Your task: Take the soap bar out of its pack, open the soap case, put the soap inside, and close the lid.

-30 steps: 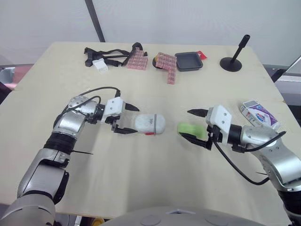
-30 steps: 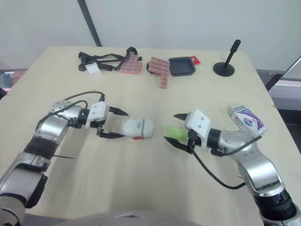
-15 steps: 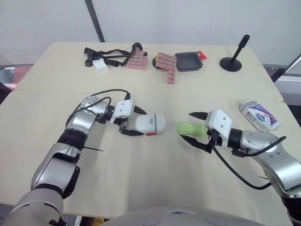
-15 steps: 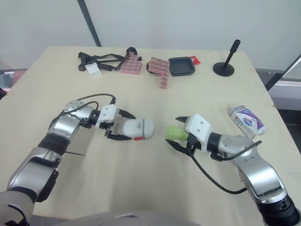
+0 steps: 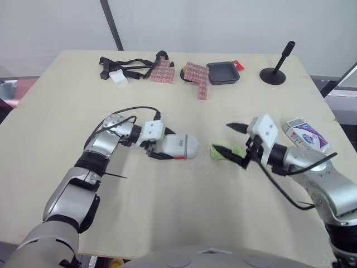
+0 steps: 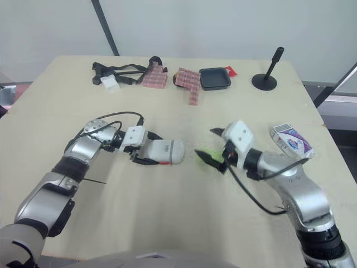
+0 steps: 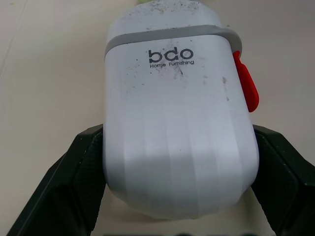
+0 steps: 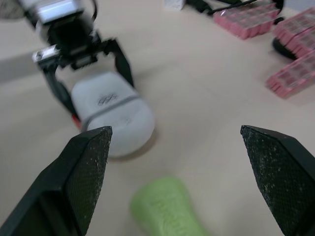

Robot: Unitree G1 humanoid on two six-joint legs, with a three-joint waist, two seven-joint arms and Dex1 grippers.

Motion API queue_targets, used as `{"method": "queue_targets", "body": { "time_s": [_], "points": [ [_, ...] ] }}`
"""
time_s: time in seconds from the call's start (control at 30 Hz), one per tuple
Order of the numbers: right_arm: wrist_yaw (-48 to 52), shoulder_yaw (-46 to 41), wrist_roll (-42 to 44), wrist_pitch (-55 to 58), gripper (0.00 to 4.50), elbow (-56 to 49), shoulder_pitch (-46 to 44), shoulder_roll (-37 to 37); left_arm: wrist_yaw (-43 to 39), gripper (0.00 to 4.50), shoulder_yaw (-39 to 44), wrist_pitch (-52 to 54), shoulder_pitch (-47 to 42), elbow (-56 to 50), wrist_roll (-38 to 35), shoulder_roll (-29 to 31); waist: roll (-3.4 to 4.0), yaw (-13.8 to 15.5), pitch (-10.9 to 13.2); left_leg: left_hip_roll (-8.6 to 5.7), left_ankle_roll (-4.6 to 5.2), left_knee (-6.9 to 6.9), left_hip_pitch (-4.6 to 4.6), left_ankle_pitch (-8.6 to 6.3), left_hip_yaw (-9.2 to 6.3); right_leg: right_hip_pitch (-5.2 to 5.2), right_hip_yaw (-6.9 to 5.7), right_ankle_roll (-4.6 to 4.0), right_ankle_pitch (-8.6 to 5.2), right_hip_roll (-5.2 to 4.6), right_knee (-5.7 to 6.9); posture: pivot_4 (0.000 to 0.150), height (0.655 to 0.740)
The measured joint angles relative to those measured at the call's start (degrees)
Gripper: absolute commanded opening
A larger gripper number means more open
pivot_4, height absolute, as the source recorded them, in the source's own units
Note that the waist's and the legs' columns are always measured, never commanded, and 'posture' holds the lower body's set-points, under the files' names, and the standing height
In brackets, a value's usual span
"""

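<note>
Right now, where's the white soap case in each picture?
Left eye view: soap case mid-table, left of green soap.
Right eye view: soap case, same spot.
Left wrist view: soap case between the fingers.
Right wrist view: soap case beyond green soap.
Landmark: left gripper around it.

Left arm: enters from 7 o'clock with the elbow bent and the forearm directed toward 3 o'clock. The left gripper (image 5: 166, 145) sits low over the surface. Its two black fingers (image 7: 74, 182) press against opposite sides of the soap case (image 5: 183, 146).

Right arm: enters from 4 o'clock, forearm directed toward 9 o'clock. The right gripper (image 5: 224, 138) is spread wide, one finger lying toward 12 o'clock of the other. Its fingers (image 8: 278, 172) stand well apart.

The two grippers point at each other, apart.
</note>
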Motion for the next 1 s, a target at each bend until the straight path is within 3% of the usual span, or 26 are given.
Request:
{"method": "queue_targets", "body": {
  "time_s": [0.1, 0.27, 0.37, 0.63, 1.0],
  "points": [
    [-3.5, -2.9, 8.8, 10.7, 4.5, 0.1, -3.0, 2.1, -0.3, 3.52, 1.4, 2.2, 1.8, -5.1, -2.4, 1.2, 0.0, 0.1, 0.0, 0.01, 0.0, -0.11, -0.01, 0.0, 0.0, 0.02, -0.02, 0.0, 0.0, 0.04, 0.05, 0.15, 0.74],
    [-14.9, -11.7, 31.4, 35.6, 4.5, 10.8, -9.8, 10.0, 0.1, 3.52, 6.0, 7.7, 8.6, -17.3, -7.1, 7.2, 0.03, 0.2, 0.0, -0.08, -0.07, -0.19, 0.01, 0.01, -0.01, 0.06, -0.04, 0.0, 0.0, 0.08, -0.08, 0.15, 0.74],
    [-21.3, -14.5, 37.3, 41.7, 4.5, 16.8, -11.9, 14.0, 0.8, 3.52, 7.2, 10.5, 12.0, -22.3, -9.1, 8.9, 0.06, 0.7, 0.0, 0.01, -0.07, -0.16, 0.19, 0.01, -0.04, 0.04, -0.13, -0.01, 0.0, 0.03, -0.11, 0.15, 0.74],
    [-31.5, -14.7, 46.5, 46.1, 4.5, 24.6, -17.2, 19.5, 4.0, 3.52, 8.5, 12.8, 18.3, -30.9, -10.2, 10.9, 0.06, 0.9, 0.0, -0.01, -0.08, -0.16, 0.15, 0.02, -0.04, 0.01, -0.15, -0.01, 0.0, 0.02, -0.15, 0.15, 0.74],
    [-35.8, -6.5, 54.3, 45.6, 4.5, 29.3, -18.4, 19.2, 7.5, 3.52, 8.5, 13.5, 20.9, -35.1, -10.4, 10.9, 0.06, 0.7, 0.0, -0.07, -0.13, -0.17, 0.06, 0.04, -0.04, -0.01, -0.17, -0.01, 0.0, 0.04, -0.25, 0.15, 0.74]
  ]
}}
